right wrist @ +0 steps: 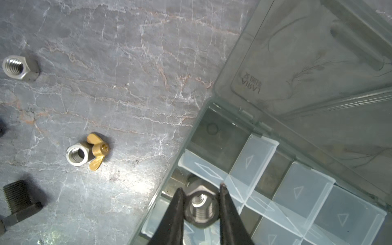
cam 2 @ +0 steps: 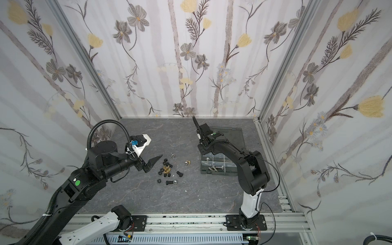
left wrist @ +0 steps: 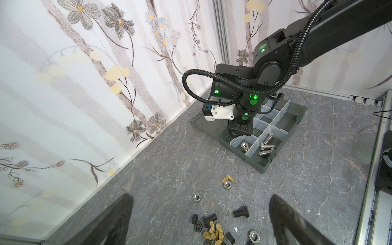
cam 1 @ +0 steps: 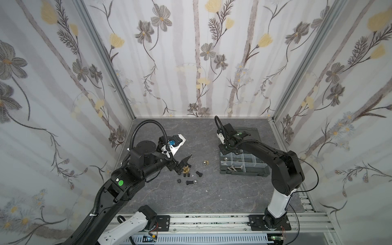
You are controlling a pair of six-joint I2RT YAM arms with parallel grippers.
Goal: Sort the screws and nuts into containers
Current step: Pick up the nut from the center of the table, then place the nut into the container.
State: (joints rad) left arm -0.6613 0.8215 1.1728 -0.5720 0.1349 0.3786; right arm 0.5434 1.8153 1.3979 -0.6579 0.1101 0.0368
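Silver, the hex nut (right wrist: 200, 209) was pinched by the right gripper (right wrist: 201, 187) above an edge compartment (right wrist: 157, 220) of the grey organizer box (left wrist: 265, 167). Three silver bolts (left wrist: 267, 146) lay in the neighbouring compartment (left wrist: 279, 136). The left gripper (left wrist: 200, 195) hung spread wide over loose black bolts (left wrist: 241, 211) and brass wing nuts (left wrist: 213, 230) on the table (left wrist: 169, 165).

Left gripper (left wrist: 200, 196): hovering, jaws standing wide apart.
Right gripper (right wrist: 201, 187): pointing downward, fingertips pinching silver nut (right wrist: 200, 210) between them.
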